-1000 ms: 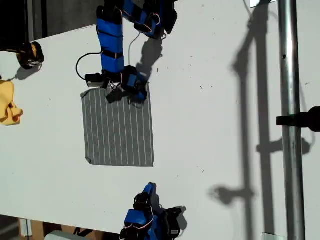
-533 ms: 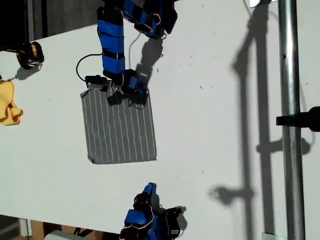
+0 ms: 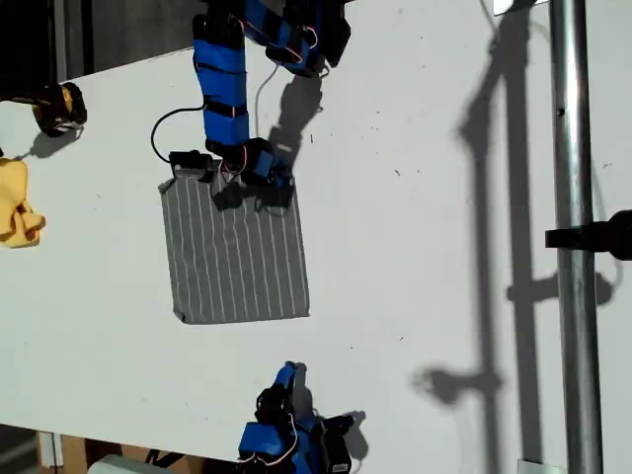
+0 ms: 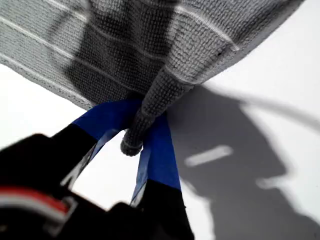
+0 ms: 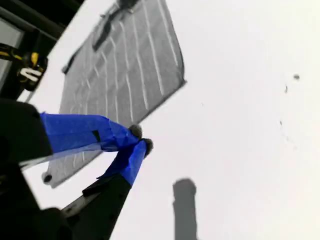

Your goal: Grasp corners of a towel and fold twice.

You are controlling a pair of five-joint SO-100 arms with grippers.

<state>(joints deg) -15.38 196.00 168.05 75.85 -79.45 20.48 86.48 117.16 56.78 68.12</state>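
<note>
Comparing against a second ago: the grey striped towel has skewed, its near edge pulled off square, lying flat on the white table toward the exterior view's left. First gripper clenches a bunched far corner. Second gripper, pinched closed on nothing, has crept toward the near edge. Judgement: first fold not started; second corner still ungrasped.

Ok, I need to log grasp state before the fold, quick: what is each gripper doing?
My first gripper: closed on a corner of the towel.
My second gripper: closed, holding nothing, off the towel.
</note>
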